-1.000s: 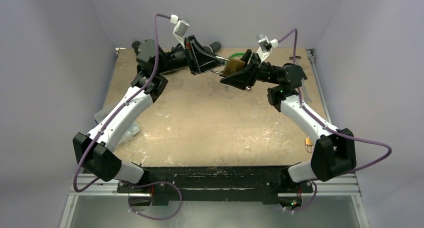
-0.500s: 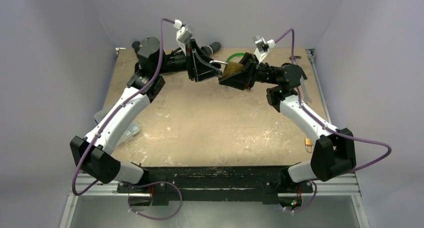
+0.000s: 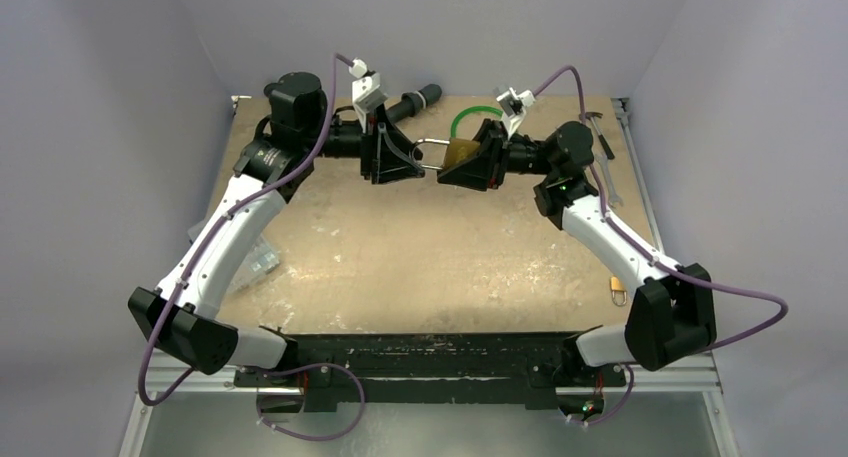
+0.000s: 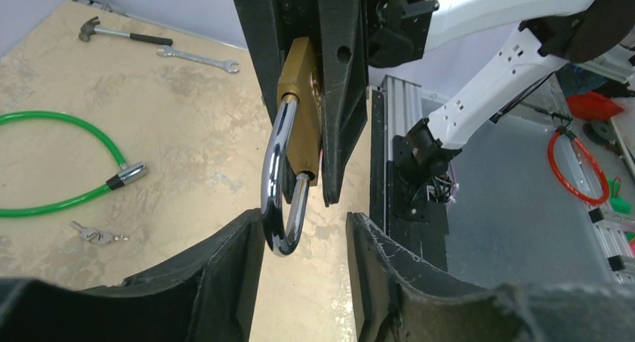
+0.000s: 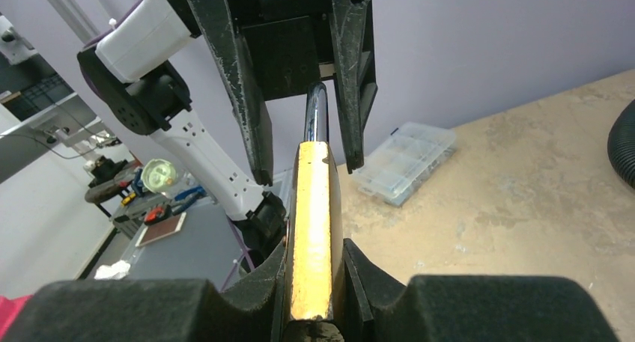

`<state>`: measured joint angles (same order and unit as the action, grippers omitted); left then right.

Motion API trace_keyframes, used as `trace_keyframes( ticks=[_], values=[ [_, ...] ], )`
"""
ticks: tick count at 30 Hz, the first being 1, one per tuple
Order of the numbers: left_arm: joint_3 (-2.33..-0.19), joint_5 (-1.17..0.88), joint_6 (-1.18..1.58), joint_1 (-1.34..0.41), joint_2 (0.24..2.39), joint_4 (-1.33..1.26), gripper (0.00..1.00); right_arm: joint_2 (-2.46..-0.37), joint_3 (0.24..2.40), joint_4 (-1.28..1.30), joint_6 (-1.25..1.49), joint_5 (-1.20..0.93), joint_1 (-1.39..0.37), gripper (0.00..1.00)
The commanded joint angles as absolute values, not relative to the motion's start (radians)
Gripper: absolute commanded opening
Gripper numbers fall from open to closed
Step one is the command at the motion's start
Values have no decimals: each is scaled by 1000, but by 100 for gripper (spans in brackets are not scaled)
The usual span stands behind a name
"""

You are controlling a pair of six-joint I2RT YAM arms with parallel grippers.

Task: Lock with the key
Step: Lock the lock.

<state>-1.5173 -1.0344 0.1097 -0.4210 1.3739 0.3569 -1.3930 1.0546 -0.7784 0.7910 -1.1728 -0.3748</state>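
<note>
Left fingers (image 4: 210, 282) have just spread off the shackle (image 4: 273, 200); right fingers (image 5: 150, 312) grip the lock (image 5: 312, 230). It looks shut, so the key (image 4: 97, 236) comes next.

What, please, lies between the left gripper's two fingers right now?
The shackle of the lock, whose brass body the right gripper clamps. The left wrist view shows its bend inside the open left gripper.

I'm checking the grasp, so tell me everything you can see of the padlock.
The lock is a small brass-coloured padlock with a curved, shiny silver shackle. It is held off the table, its body clamped in the right claw, with the shackle pointing at the left claw, whose open fingers flank the shackle's bend.
</note>
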Motion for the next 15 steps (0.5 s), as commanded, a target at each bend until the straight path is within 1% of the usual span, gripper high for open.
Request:
trace_keyframes(
  ticks=[1, 4, 7, 10, 13, 15],
  values=[
    [-1562, -1035, 37, -417, 1359, 417, 45, -1313, 1082, -717, 653, -1167, -387, 0],
    [-1564, -1048, 43, -417, 1361, 403, 39, -1306, 1094, -632, 584, -1170, -396, 0],
    [-1551, -1051, 46, -417, 1359, 397, 33, -1302, 1095, -606, 559, -1172, -403, 0],
    [-1538, -1060, 71, -417, 1358, 371, 23, -1305, 1101, -582, 536, -1174, -412, 0],
    [-1522, -1072, 96, -419, 1353, 337, 6, -1308, 1109, -558, 514, -1166, -422, 0],
    [-1507, -1076, 114, -426, 1350, 319, 2, -1312, 1124, -533, 487, -1156, -431, 0]
  ],
)
